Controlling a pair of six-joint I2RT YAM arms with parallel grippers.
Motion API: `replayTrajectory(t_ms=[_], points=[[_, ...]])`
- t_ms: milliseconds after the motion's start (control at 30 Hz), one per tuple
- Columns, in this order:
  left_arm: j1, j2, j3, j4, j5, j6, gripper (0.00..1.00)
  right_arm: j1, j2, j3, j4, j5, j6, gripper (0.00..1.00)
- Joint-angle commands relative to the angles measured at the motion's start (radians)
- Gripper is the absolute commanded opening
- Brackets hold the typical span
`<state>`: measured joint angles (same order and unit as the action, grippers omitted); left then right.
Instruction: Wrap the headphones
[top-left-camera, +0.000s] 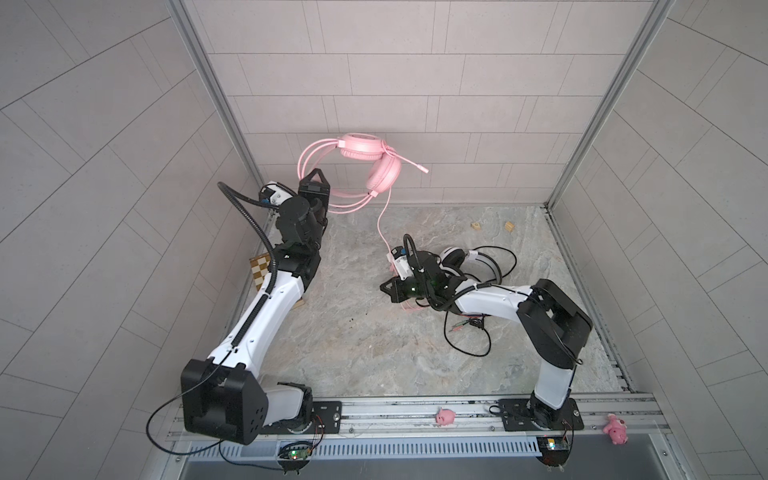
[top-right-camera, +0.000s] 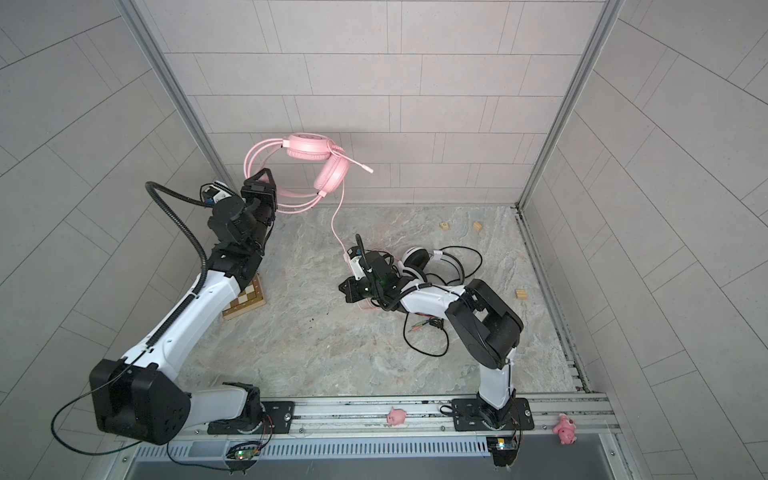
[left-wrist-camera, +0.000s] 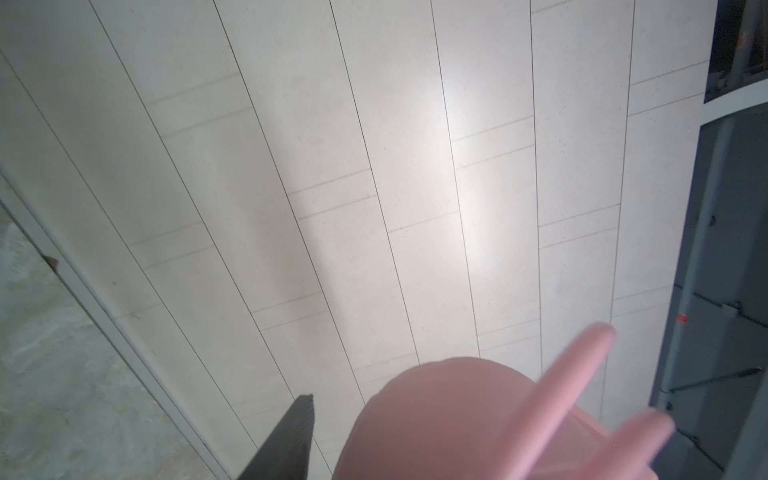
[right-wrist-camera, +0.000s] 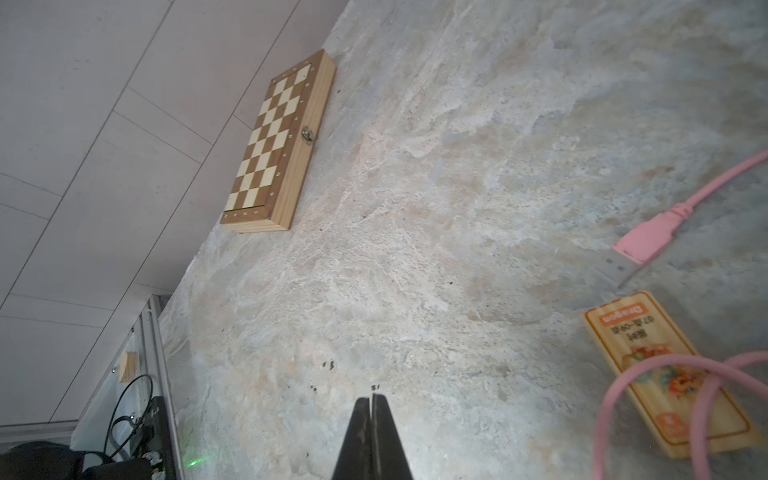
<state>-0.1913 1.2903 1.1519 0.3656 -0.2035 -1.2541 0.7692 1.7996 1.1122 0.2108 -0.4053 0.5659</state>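
**Left gripper** (top-left-camera: 317, 178): raised well above the table (top-left-camera: 353, 340), fingers pointing toward the back wall. Its jaws are closed on the headband of the pink headset (top-left-camera: 362, 146), which hangs in the air with no other support. From the fingertips the headband arcs up and away to the upper ear cup. The second ear cup hangs lower and further to the right in both top views. In the left wrist view, one black finger (left-wrist-camera: 286, 440) shows beside a blurred ear cup of the pink headset (left-wrist-camera: 436, 424).

**Pink cable** (top-left-camera: 379, 220): drops from the lower ear cup, well clear of the left gripper, down to the table beside the right arm's wrist.

**Right gripper** (top-left-camera: 384, 287): low over the table, fingers pressed together with nothing between them. In the right wrist view, a loop of the pink cable (right-wrist-camera: 615, 399) lies across a wooden tile (right-wrist-camera: 665, 374), off to one side of the closed fingertips and not touching them. The USB plug (right-wrist-camera: 642, 243) rests on the table near that tile. A chessboard case (right-wrist-camera: 278, 145) lies well ahead of the fingertips.

**White-and-black headset** (top-left-camera: 453, 255): lies on the table behind the right gripper, partly hidden by the wrist. Its black cable (top-left-camera: 515, 259) sprawls on the table around the right forearm, apart from the fingertips
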Motion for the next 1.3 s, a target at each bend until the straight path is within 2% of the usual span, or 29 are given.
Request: replayTrajectory(t_ms=[0, 67, 200, 467, 600, 767, 867, 967, 1133, 1267], points=[[-0.004, -0.089, 0.005, -0.032, -0.214, 0.107, 0.0, 0.05, -0.116, -0.005, -0.194, 0.144, -0.102, 0.0], [-0.004, -0.109, -0.024, -0.065, -0.268, 0.169, 0.0, 0.09, -0.166, -0.008, -0.275, 0.222, -0.174, 0.0], [-0.018, -0.109, -0.022, -0.172, -0.341, 0.286, 0.0, 0.134, -0.23, 0.055, -0.49, 0.3, -0.235, 0.0], [-0.09, -0.014, 0.007, -0.226, -0.32, 0.506, 0.0, 0.196, -0.271, 0.335, -0.875, 0.371, -0.427, 0.0], [-0.142, 0.042, 0.038, -0.263, -0.246, 0.621, 0.0, 0.197, -0.248, 0.504, -1.033, 0.396, -0.502, 0.0], [-0.191, 0.08, 0.052, -0.306, -0.082, 0.708, 0.0, 0.176, -0.238, 0.633, -1.098, 0.516, -0.577, 0.0], [-0.214, 0.081, 0.064, -0.333, 0.05, 0.761, 0.0, 0.132, -0.211, 0.715, -1.14, 0.514, -0.605, 0.0], [-0.227, 0.097, 0.115, -0.418, 0.226, 0.804, 0.0, 0.088, -0.195, 0.764, -1.143, 0.511, -0.635, 0.0], [-0.226, 0.098, 0.134, -0.462, 0.52, 0.858, 0.0, -0.005, -0.169, 0.837, -1.162, 0.488, -0.656, 0.0], [-0.219, 0.104, 0.14, -0.457, 0.676, 0.86, 0.0, -0.073, -0.162, 0.844, -1.142, 0.489, -0.651, 0.0]])
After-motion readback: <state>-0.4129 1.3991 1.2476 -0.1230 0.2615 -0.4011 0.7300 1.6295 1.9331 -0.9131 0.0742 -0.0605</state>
